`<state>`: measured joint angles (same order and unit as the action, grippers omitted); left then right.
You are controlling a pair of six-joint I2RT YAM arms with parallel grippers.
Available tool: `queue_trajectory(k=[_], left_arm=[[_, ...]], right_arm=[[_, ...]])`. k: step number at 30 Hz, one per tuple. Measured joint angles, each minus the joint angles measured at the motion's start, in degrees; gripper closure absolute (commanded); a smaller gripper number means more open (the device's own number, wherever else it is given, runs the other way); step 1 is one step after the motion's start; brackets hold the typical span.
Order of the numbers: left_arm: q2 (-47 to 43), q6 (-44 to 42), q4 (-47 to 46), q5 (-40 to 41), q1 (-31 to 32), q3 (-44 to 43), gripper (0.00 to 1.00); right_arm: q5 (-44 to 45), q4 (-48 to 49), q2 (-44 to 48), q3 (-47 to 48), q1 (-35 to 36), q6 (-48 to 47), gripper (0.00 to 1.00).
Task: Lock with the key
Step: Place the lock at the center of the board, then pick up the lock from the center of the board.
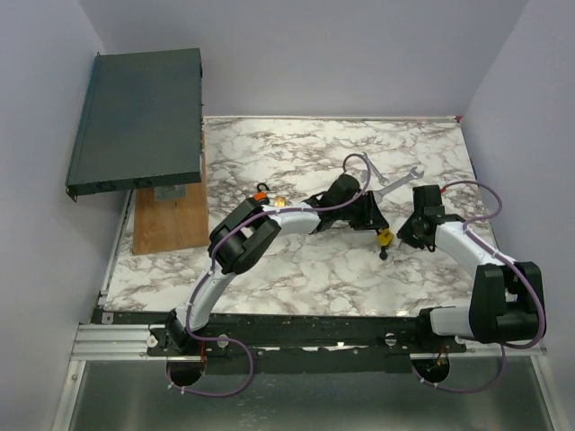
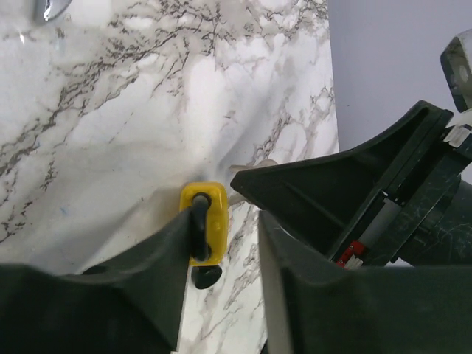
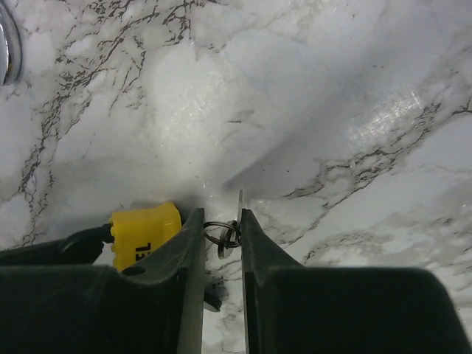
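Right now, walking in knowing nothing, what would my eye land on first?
First, the bright yellow padlock on the marbled table, right of centre, where the two arms converge. The right claw pinches a thin key just beside it. After that, a big dark flat box at the far left on a wooden board, and a silver wrench lying behind the arms.

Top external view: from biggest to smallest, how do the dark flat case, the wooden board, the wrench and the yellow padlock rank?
1. dark flat case
2. wooden board, partly hidden under the case, so its full size is unsure
3. wrench
4. yellow padlock, clearly the smallest
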<state>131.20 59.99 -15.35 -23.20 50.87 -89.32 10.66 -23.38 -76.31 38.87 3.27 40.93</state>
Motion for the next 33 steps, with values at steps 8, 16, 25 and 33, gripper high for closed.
queue_trajectory(k=[8, 16, 25, 33], left_arm=[[-0.4, -4.0, 4.4, 2.3, 0.0, -2.2, 0.27], [-6.5, -9.4, 9.0, 6.1, -0.3, -1.2, 0.13], [-29.0, -15.5, 12.3, 14.4, -2.2, 9.9, 0.13], [-53.9, -19.2, 20.0, 23.5, -7.5, 25.1, 0.14]], right_arm=[[-3.2, 0.0, 0.1, -0.1, 0.0, 0.0, 0.62], [-6.4, 0.0, 2.2, 0.2, 0.0, -0.1, 0.44], [-5.0, -1.4, 3.2, 7.9, 7.5, -2.3, 0.39], [-1.6, 3.0, -12.3, 21.9, 24.0, -2.4, 0.4]])
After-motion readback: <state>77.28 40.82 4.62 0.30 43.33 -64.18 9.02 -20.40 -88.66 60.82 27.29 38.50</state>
